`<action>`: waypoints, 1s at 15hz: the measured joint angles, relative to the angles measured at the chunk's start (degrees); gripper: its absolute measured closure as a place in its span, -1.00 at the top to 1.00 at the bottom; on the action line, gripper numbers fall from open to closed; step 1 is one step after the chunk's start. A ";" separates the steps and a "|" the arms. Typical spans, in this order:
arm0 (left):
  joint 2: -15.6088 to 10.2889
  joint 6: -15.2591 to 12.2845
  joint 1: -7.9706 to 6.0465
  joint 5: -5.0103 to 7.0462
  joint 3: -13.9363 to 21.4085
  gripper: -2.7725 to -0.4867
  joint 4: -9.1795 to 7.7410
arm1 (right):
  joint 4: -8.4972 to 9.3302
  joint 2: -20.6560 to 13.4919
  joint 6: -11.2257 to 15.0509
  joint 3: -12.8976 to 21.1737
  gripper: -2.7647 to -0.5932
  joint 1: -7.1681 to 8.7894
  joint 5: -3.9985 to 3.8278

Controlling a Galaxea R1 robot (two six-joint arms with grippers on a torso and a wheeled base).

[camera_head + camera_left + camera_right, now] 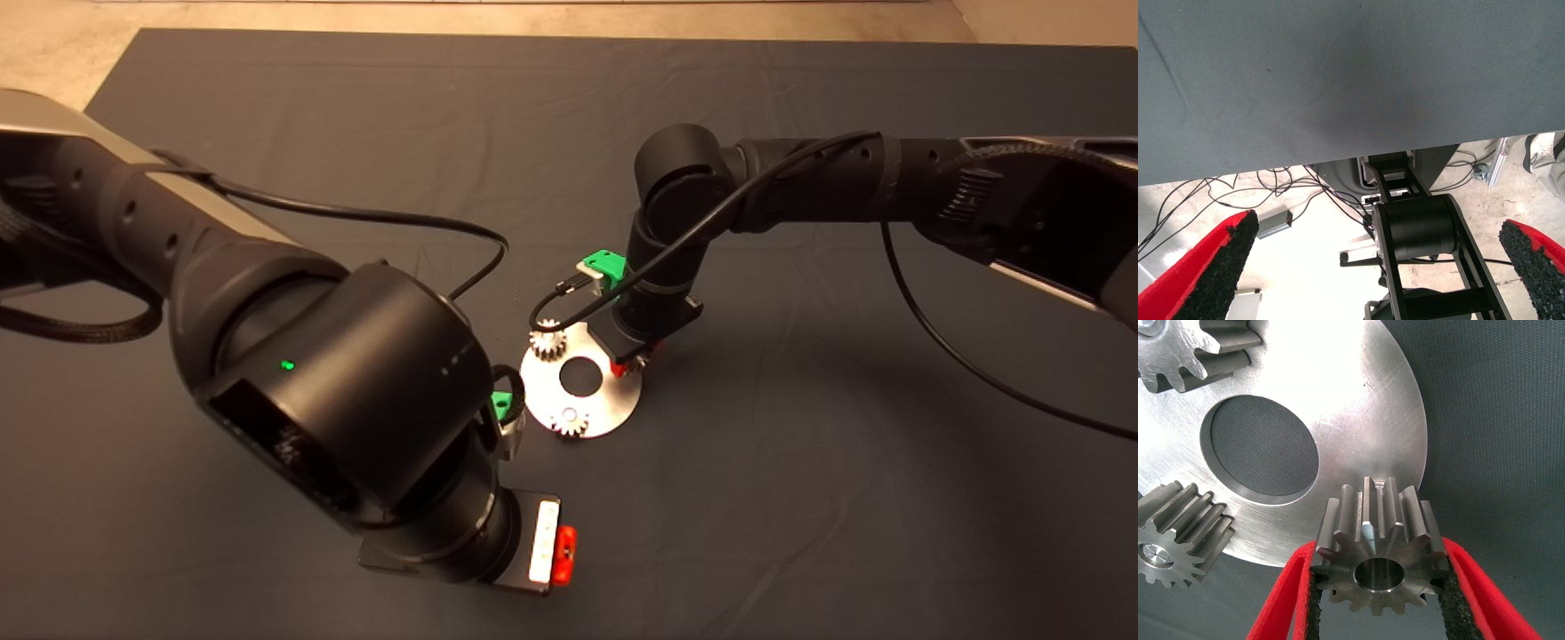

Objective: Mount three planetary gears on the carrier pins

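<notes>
A white disc point(613, 404) point(1351, 393) lies mid-mat. Two planetary gears point(548, 342) point(569, 421) sit on carrier pins near its rim. In the right wrist view they are the gears point(1201, 350) point(1179, 532), and a pin end point(1153, 553) shows in the centre of one. My right gripper point(633, 357) point(1378, 547) is shut on a third gear point(1381, 543), held over the disc's rim on the right side. Its centre hole shows no pin. My left gripper point(560, 553) point(1379, 223) hangs open near the mat's front, left of the disc, holding nothing.
The left arm's bulky wrist point(356, 409) looms over the mat just left of the disc. Cables point(569, 307) loop beside the right gripper. The left wrist view shows the mat's edge point(1338, 157), with floor cables and a black stand point(1415, 227) beyond.
</notes>
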 joint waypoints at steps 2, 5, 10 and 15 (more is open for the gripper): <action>0.00 -0.02 -0.01 0.00 0.00 0.87 0.00 | -0.02 -0.01 -0.04 0.00 -0.63 0.00 0.00; 0.00 0.00 -0.01 0.00 0.00 0.87 -0.12 | -0.02 0.00 -0.21 0.00 -0.63 0.01 0.00; 0.02 -0.24 -0.01 0.00 0.33 0.87 -0.24 | -0.05 0.00 -0.23 0.00 -0.63 0.01 0.00; 0.02 -0.42 0.00 0.00 0.38 0.87 -0.34 | -0.05 -0.01 -0.24 0.00 -0.62 0.02 0.00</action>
